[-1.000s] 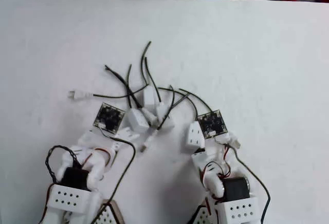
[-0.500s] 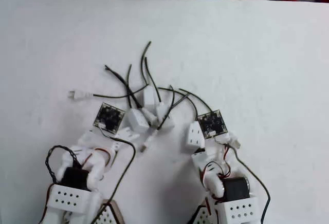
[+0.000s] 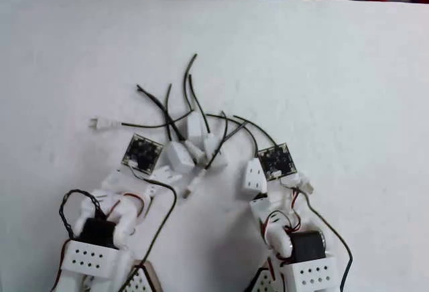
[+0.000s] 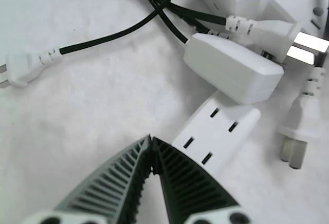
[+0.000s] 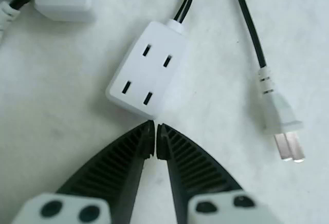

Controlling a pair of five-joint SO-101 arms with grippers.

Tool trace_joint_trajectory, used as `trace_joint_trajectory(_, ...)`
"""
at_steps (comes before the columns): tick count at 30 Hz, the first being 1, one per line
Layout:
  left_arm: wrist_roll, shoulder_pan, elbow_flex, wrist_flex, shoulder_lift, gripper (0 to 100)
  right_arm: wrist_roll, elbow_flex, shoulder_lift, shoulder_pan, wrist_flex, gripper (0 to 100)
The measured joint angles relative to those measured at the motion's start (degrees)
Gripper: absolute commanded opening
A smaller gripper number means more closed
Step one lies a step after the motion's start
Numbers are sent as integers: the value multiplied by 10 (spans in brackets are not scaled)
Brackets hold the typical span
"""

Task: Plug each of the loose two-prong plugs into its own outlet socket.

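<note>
White table (image 3: 348, 71) carries the lot. Black cords (image 4: 165, 9) cross mid-table, running out from a huddle of white blocks, and nothing looks plugged in yet.

Right outlet block (image 5: 146, 70) lies face up with its slots exposed, so a plug could go straight down. Left outlet block (image 4: 221, 126) lies the same way.

Right pincer (image 5: 154, 137) sits just short of its block, tips pressed together, empty. Left pincer (image 4: 151, 149) is likewise closed on nothing, just beside its block.

Lone plug (image 4: 25, 67) lies flat, off to one side. Near plug (image 5: 280, 113) lies beside the right block — likely the handiest first pick.
</note>
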Motion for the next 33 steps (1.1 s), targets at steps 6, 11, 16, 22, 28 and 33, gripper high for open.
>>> trace_joint_trajectory(6,0,0,0,0,0,24,0,0,0,0,0,18)
trace_joint_trajectory(11,0,0,0,0,0,24,0,0,0,0,0,18)
trace_joint_trajectory(16,0,7,0,5,0,24,0,0,0,-1,0,18)
trace_joint_trajectory(22,0,-4,-4,5,0,24,0,0,0,-1,0,18)
trace_joint_trajectory(28,0,-161,-43,5,0,24,0,-5,0,0,0,18)
trace_joint_trajectory(33,0,-241,-49,5,0,24,0,-20,0,18,-29,18)
